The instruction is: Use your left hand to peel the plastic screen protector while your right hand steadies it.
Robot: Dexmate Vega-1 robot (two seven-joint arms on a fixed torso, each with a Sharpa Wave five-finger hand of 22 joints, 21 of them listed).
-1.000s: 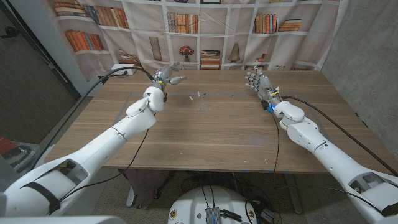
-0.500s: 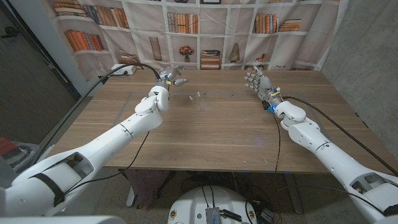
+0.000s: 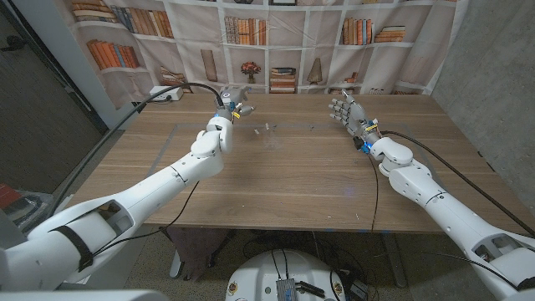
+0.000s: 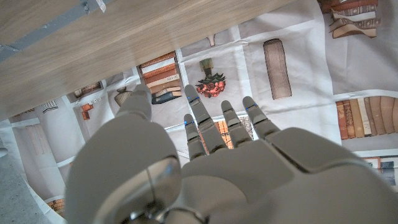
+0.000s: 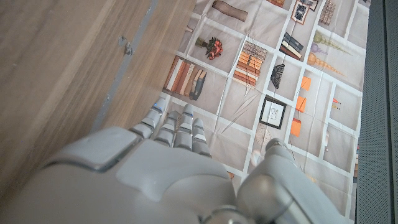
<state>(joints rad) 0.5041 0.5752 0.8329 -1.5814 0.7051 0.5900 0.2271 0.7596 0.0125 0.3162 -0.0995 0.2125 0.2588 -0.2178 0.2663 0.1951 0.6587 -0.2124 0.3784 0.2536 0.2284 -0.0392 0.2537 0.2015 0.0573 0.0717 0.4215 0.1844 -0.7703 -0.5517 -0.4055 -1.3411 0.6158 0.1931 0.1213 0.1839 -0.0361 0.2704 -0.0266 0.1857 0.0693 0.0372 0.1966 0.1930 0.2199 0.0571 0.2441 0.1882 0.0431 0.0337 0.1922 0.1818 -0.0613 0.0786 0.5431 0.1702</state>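
The screen protector is a nearly clear sheet on the wooden table [image 3: 276, 180], told mainly by small pale tabs [image 3: 267, 128] at the middle back; one tab [image 5: 124, 45] also shows in the right wrist view. My left hand [image 3: 231, 107] is raised at the back, just left of the tabs, fingers spread and holding nothing. In the left wrist view the same hand [image 4: 205, 155] points its straight fingers at the backdrop. My right hand [image 3: 345, 110] stands upright to the right of the tabs, fingers apart and empty. Neither hand touches the sheet.
A bookshelf-printed backdrop [image 3: 276, 42] hangs right behind the table's far edge. A white power strip [image 3: 167, 95] with a black cable sits at the back left corner. Black cables run along both forearms. A thin grey line [image 4: 56, 28] crosses the tabletop.
My left hand has moved a little to the right along the back of the table, closer to the pale tabs. The right hand has stayed where it was.
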